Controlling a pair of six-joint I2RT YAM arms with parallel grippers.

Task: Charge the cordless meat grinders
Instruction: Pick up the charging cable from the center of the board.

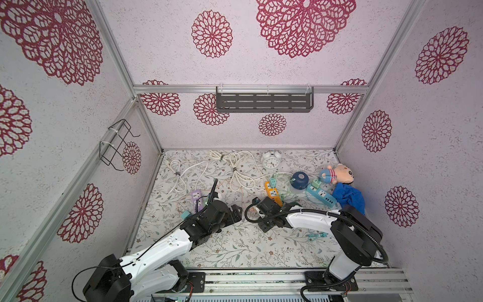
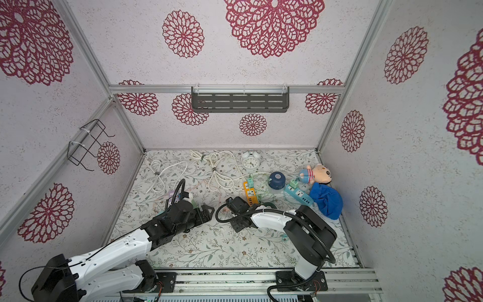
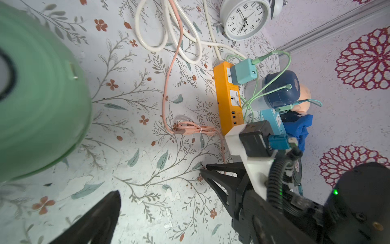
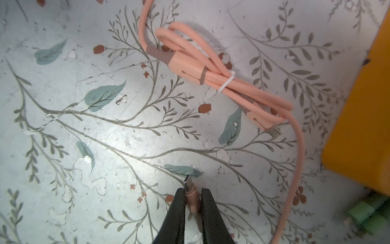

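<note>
Pale walls (image 1: pixel 183 65) with big crimson flower rosettes are closing the space on three sides, and silver aluminium posts (image 1: pixel 390 52) are running along their corners. On the back wall a grey slotted shelf (image 1: pixel 264 102) is hanging from a horizontal rail (image 1: pixel 170 89). A black wire rack (image 1: pixel 117 143) is sticking out from a side wall. The floor (image 1: pixel 235 248) is wearing a light sheet with leaves and small flowers. Soft, even light is falling everywhere. A metal track (image 1: pixel 261 279) is lying along the near edge.
</note>
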